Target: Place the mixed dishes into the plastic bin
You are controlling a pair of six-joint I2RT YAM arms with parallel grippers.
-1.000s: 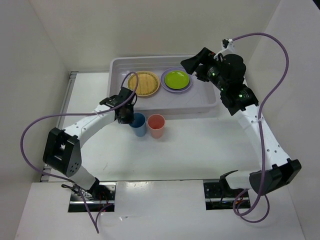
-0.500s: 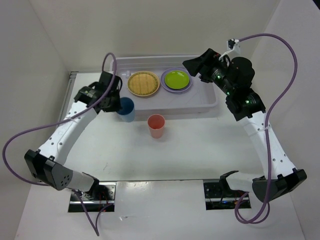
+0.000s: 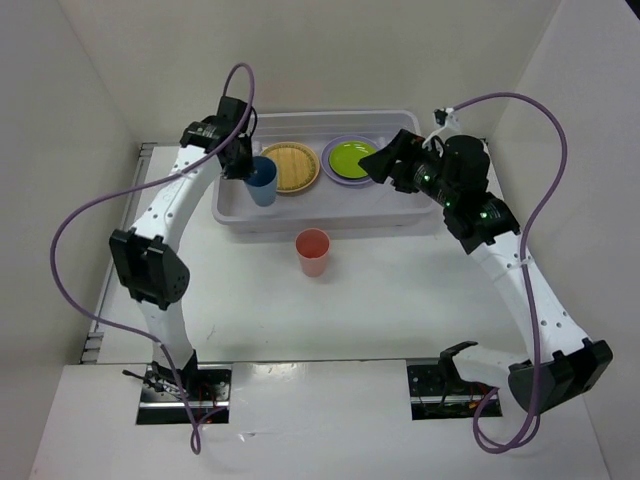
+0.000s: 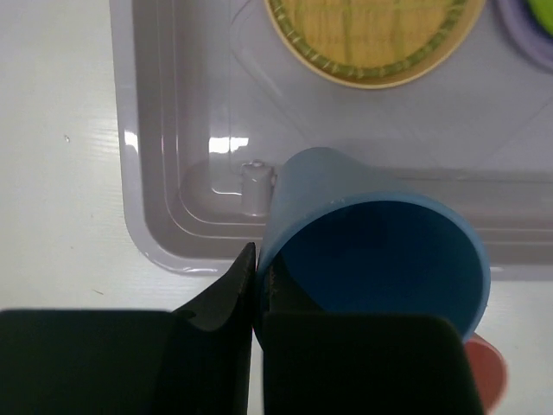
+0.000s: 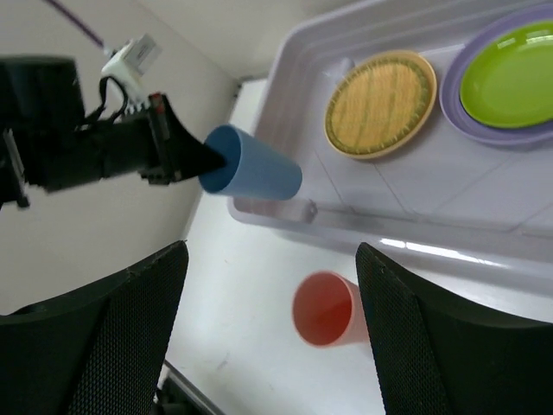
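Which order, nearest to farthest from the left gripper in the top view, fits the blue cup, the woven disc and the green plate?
1. Blue cup: held by the left gripper, over the left end of the bin.
2. Woven disc: in the bin, just right of the cup.
3. Green plate: farther right in the bin.

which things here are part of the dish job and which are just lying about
Job: blue cup in the left gripper; coral-red cup on the table; woven disc, lime green plate atop lilac plate, inside the plastic bin.
Lying about: purple cables, metal base plates.
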